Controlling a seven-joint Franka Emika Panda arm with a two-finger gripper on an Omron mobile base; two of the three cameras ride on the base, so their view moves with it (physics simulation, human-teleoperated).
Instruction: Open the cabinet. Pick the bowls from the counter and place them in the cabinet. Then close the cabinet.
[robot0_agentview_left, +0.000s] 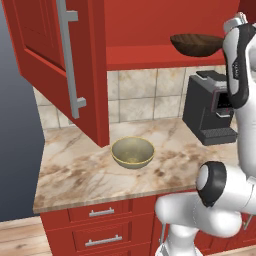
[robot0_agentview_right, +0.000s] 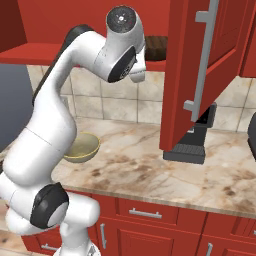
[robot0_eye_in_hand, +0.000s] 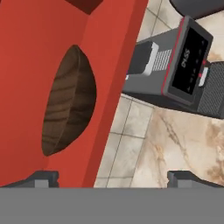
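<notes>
Hand view is showing the brown bowl (robot0_eye_in_hand: 70, 103) sitting on the red shelf (robot0_eye_in_hand: 26, 65) inside the cabinet, with the fingers (robot0_eye_in_hand: 41, 179) standing wide apart on either side of the frame and gripping nothing. Left base view is showing the same brown bowl (robot0_agentview_left: 196, 44) resting on the cabinet (robot0_agentview_left: 150, 30) shelf near its front edge, just beside the arm's upper link. The tan bowl (robot0_agentview_left: 132, 152) is sitting upright on the desk (robot0_agentview_left: 75, 175), below and just in front of the open left door (robot0_agentview_left: 55, 60). Right base view is showing the tan bowl (robot0_agentview_right: 82, 146) partly hidden behind the arm, and the right door (robot0_agentview_right: 200, 70) is standing open. A black coffee machine (robot0_agentview_left: 209, 107) is standing on the desk against the tiled wall (robot0_agentview_left: 137, 92), right of the tan bowl. Red drawers (robot0_agentview_left: 102, 227) are sitting under the desk.
</notes>
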